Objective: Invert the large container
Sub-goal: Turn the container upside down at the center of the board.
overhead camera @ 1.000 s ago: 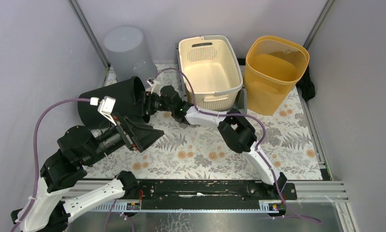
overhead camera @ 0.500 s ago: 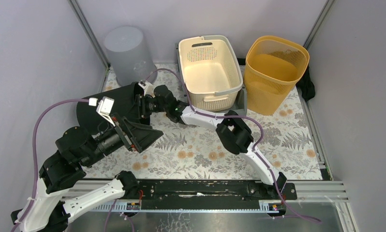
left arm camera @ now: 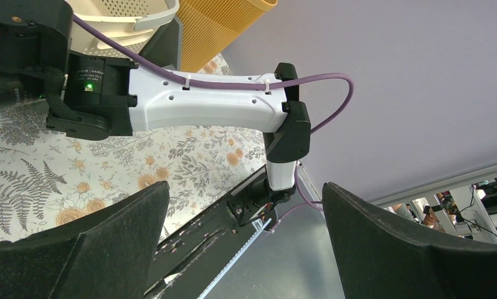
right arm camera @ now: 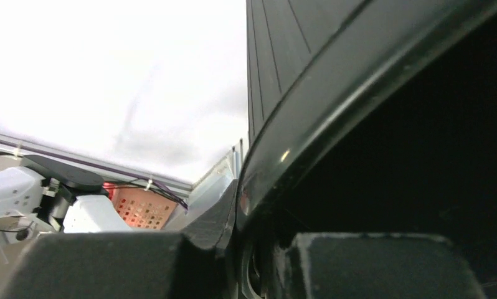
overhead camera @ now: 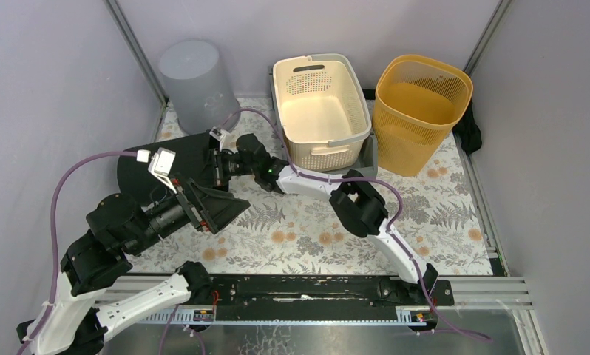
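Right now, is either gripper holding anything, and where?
Right gripper grips the black bin by its rim; left gripper is open and empty.

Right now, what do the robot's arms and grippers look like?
Left arm and right arm: white shells, black joints, a purple cable along each. Left gripper and right gripper are black, the left's fingers broad wedges. The right arm shows a green light.

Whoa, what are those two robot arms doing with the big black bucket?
The big black bucket is lying on its side on the flowery table, with its opening facing the middle. The right gripper has reached across and is pinching the bucket's rim. The left gripper sits close in front of the bucket with its fingers wide open, holding nothing. The job is to flip the bucket upside down, and that has not happened yet.
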Robot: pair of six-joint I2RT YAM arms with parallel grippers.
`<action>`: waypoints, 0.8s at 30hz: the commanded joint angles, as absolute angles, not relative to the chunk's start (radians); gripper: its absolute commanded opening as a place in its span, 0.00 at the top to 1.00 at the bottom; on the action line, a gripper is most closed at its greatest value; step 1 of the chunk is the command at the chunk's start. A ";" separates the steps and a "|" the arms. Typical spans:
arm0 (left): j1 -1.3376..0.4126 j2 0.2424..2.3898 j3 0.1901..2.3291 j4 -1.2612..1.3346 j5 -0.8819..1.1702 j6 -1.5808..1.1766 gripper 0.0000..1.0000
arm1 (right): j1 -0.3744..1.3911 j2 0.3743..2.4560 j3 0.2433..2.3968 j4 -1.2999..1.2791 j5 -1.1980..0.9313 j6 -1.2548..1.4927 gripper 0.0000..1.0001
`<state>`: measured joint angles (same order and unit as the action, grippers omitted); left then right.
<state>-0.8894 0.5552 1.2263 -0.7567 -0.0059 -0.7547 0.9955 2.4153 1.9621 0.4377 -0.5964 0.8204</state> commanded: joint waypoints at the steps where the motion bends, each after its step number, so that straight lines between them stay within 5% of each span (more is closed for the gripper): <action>1: -0.890 0.553 1.230 -0.714 0.017 -0.758 0.00 | 1.003 2.352 1.881 0.617 -0.661 1.010 0.90; 12: -0.890 0.563 1.274 -0.724 0.031 -0.749 0.00 | 1.005 2.333 1.753 1.108 -0.599 1.352 1.00; 24: -0.890 0.576 1.284 -0.723 0.038 -0.742 0.00 | 1.052 2.330 1.535 1.518 -0.365 1.514 1.00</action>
